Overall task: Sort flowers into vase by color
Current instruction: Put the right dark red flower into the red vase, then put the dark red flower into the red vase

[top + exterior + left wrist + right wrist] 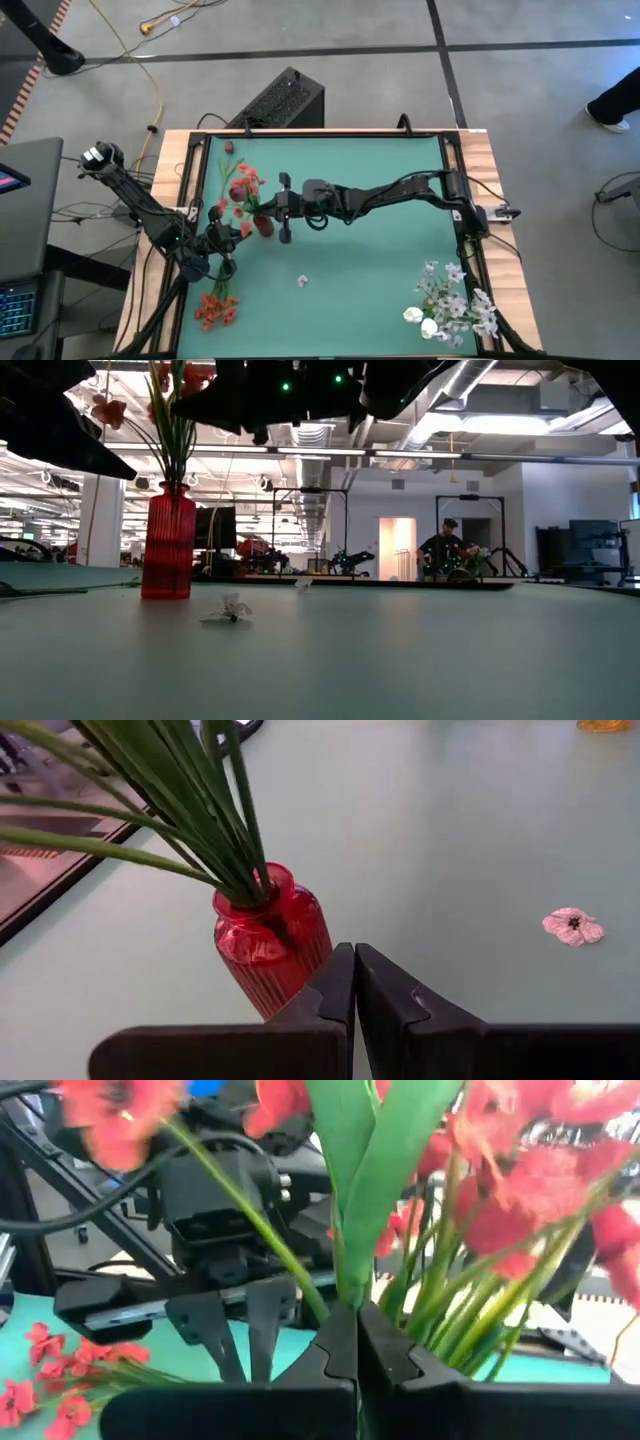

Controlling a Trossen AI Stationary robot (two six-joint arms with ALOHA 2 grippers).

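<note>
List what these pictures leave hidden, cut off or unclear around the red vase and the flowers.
- Red vase: in the high view, blossoms and both arms cover it.
- Red flowers in the vase: blurred in the right wrist view; the low view's top edge cuts them off.
- Right gripper: shut at a green stem; whether it pinches it is unclear.
- Left gripper: shut beside the vase; contact cannot be told.
- White flowers: too small to count.

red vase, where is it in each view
High: red vase left of centre, under the right pincer.
Low: left, upright on the mat.
Left wrist: centre, just past the fingers.
Right wrist: not visible, only stems.
Shared landmark: loose white blossom.
</note>
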